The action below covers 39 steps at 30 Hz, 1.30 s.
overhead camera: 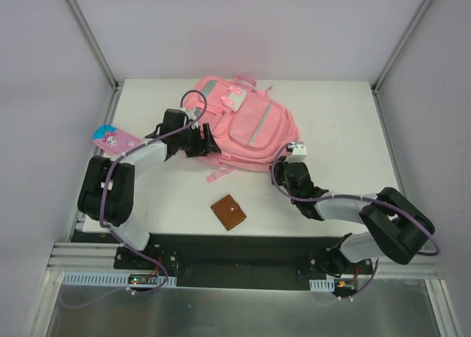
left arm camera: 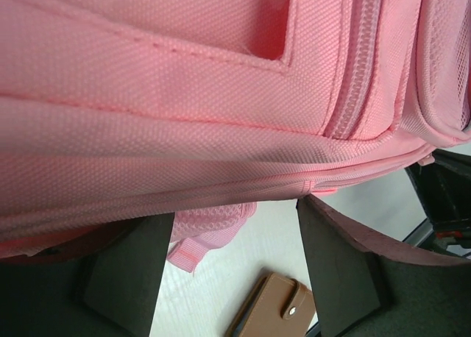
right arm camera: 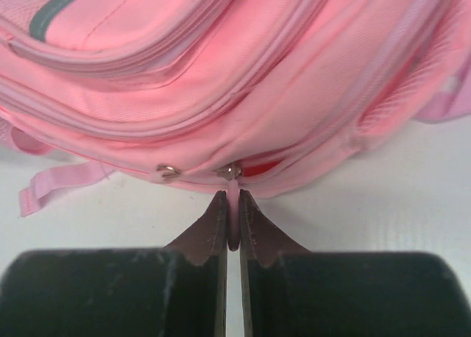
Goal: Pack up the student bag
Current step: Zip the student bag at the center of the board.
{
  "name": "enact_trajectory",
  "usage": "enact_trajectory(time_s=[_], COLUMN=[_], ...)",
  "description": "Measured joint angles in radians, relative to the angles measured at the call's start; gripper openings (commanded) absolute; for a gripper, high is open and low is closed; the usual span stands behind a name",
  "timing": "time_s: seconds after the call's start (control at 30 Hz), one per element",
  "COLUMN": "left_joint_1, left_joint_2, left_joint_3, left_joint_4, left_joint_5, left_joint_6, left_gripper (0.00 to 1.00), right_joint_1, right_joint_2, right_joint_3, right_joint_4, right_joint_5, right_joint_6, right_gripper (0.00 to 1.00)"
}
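The student bag point(overhead camera: 250, 127) is a large pink backpack lying flat at the back middle of the table. My left gripper point(overhead camera: 200, 142) is against the bag's left side. In the left wrist view its fingers point(left arm camera: 338, 263) stand apart, and the bag's seamed edge point(left arm camera: 221, 182) lies across their tips; only table, wallet and a pink strap of the bag show in the gap. My right gripper point(overhead camera: 294, 159) is at the bag's near right edge. There it point(right arm camera: 233, 199) is shut on a pale pink zipper pull point(right arm camera: 233, 226) hanging from a metal slider point(right arm camera: 230, 171). Beside that slider the zip shows a small red gap.
A brown snap wallet point(overhead camera: 229, 212) lies on the table in front of the bag, also seen as the wallet point(left arm camera: 276, 307) between the left fingers. A small pink cartoon pencil case point(overhead camera: 112, 138) lies at the left edge. A loose pink strap point(right arm camera: 59, 186) trails from the bag.
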Motion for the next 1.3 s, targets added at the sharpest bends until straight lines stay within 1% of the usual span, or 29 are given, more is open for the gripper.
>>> enact_trajectory(time_s=[0.07,0.23,0.3,0.37,0.4,0.53,0.63,0.7,0.8,0.9,1.0,1.13,1.3], left_joint_1=[0.007,0.05,0.06,0.06,0.06,0.06,0.048,0.02,-0.073,-0.198,-0.281,-0.302,-0.343], left_joint_2=[-0.008,-0.038,-0.047,-0.057,-0.064,-0.099,-0.163,-0.221,-0.286,-0.296,-0.273,-0.259,-0.257], left_joint_3=[0.0,0.0,-0.001,0.0,0.0,0.0,0.0,0.0,0.001,0.002,0.0,-0.031,-0.102], left_joint_4=[-0.008,-0.038,-0.053,-0.062,-0.066,-0.082,-0.09,-0.09,-0.083,-0.076,-0.076,-0.05,-0.005], left_joint_5=[-0.009,-0.031,-0.036,-0.041,-0.042,-0.035,-0.039,-0.058,-0.074,-0.089,-0.087,-0.088,-0.151], left_joint_6=[0.002,0.008,0.01,0.016,0.019,0.029,0.034,0.049,0.084,0.132,0.159,0.145,0.01], left_gripper=[0.7,0.78,0.82,0.83,0.85,0.91,0.95,0.96,0.98,0.99,0.99,0.99,0.99], right_joint_1=[-0.016,-0.057,-0.073,-0.084,-0.089,-0.087,-0.066,-0.046,-0.013,0.03,0.075,0.13,0.186], right_joint_2=[-0.031,-0.127,-0.157,-0.185,-0.198,-0.224,-0.231,-0.232,-0.232,-0.232,-0.233,-0.259,-0.295], right_joint_3=[-0.014,-0.066,-0.08,-0.086,-0.086,-0.086,-0.086,-0.086,-0.085,-0.082,-0.081,-0.081,-0.081], right_joint_4=[-0.016,-0.045,-0.052,-0.068,-0.081,-0.126,-0.147,-0.154,-0.163,-0.17,-0.175,-0.19,-0.21], right_joint_5=[-0.002,-0.01,-0.031,-0.058,-0.073,-0.108,-0.108,-0.104,-0.102,-0.096,-0.089,-0.063,-0.011], right_joint_6=[-0.014,-0.041,-0.046,-0.047,-0.047,-0.043,-0.04,-0.038,-0.029,-0.019,-0.003,0.014,0.022], right_gripper=[0.0,0.0,0.0,0.0,0.0,0.0,0.0,0.0,0.0,0.0,0.0,0.0,0.0])
